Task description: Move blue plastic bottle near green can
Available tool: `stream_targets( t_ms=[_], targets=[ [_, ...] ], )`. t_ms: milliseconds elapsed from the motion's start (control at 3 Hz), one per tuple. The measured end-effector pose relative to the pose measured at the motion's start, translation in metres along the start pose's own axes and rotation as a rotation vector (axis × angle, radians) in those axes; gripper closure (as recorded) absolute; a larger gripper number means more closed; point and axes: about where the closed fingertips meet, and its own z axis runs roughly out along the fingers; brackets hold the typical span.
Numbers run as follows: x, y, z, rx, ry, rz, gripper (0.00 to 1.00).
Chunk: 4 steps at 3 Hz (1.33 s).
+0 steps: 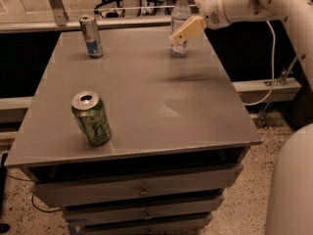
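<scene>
The blue plastic bottle (179, 14) stands upright at the far right of the grey table top (146, 97), white cap on. My gripper (182, 34) reaches in from the upper right on a white arm and sits right in front of the bottle's lower half, overlapping it in the camera view. The green can (91, 118) stands upright near the table's front left, silver top showing.
A slimmer blue-and-silver can (92, 36) stands at the far left of the table. Drawers (142, 190) run below the table front. A rail (122, 22) and chairs lie behind the table. A cable (269, 77) hangs at the right.
</scene>
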Motion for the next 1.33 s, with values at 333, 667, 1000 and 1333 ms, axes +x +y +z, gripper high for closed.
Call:
stream_targets(
  t_ms=[333, 667, 1000, 1333],
  targets=[
    [-0.004, -0.028, 0.016, 0.034, -0.040, 0.010, 0.00],
    [0.002, -0.042, 0.029, 0.045, -0.053, 0.041, 0.19],
    [0.014, -0.046, 0.036, 0.041, -0.048, 0.075, 0.43],
    [0.017, -0.045, 0.034, 0.024, -0.062, 0.085, 0.65]
  ],
)
